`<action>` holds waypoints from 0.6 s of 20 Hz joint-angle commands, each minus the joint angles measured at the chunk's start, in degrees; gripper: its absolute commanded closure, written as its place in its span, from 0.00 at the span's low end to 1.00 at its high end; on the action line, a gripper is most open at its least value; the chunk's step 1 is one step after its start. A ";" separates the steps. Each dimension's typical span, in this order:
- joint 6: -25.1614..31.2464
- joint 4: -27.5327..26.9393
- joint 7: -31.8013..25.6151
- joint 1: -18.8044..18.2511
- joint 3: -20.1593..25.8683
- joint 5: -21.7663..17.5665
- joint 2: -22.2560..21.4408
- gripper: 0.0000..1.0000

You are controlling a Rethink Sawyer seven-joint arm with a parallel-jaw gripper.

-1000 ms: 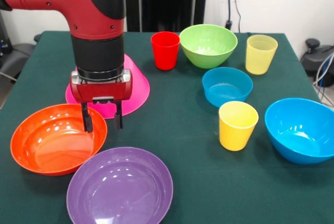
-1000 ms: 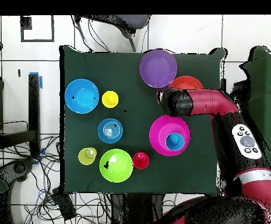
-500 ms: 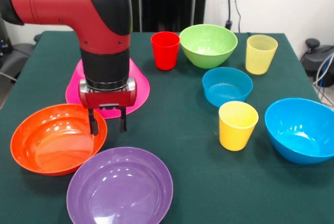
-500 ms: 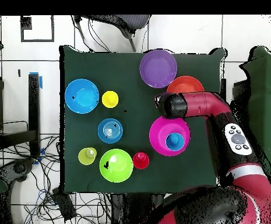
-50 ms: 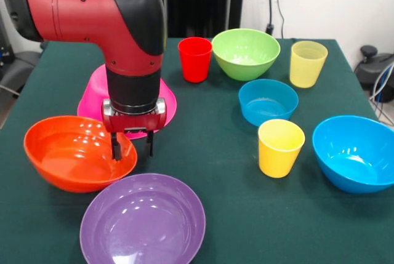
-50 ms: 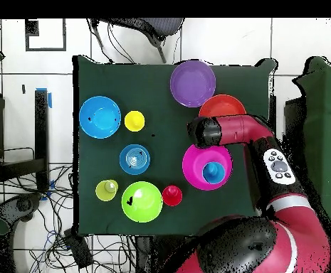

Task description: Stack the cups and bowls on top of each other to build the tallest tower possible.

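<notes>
Tower [image 6: 208, 166] so far is only two pieces, as I read it: the pink bowl [image 5: 165, 101] sits upside down at the far left of the table [image 5: 215, 153], and the overhead view shows a blue cup [image 6: 212, 171] on its top. My arm [image 5: 92, 12] hides that cup from the front.

I have the gripper [image 5: 132, 150] on the right rim of the orange bowl [image 5: 74, 159]. One finger is inside the bowl, the other outside, and they are still wide open. The bowl sits tilted, just left of the gripper and near the pink bowl. I judge it is to be lifted for the tower.

Everything else lies loose. The purple bowl [image 5: 143, 221] is at the near edge, just beside the orange one. The red cup [image 5: 195, 59] and green bowl [image 5: 245, 53] stand at the far side, with the pale yellow cup [image 5: 308, 63] to their right. The small blue bowl [image 5: 268, 101] sits mid-table, the yellow cup [image 5: 281, 147] nearer, and the big blue bowl [image 5: 357, 152] at the right edge.

So I count one cup placed, one bowl at the gripper, and four bowls and three cups left to stack.
</notes>
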 commanded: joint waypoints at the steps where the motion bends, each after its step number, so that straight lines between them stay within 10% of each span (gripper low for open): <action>1: 5.89 -5.78 -0.34 3.72 -5.25 -4.21 5.04 0.00; 12: 3.80 -6.10 0.60 5.37 -8.17 -2.25 4.52 0.00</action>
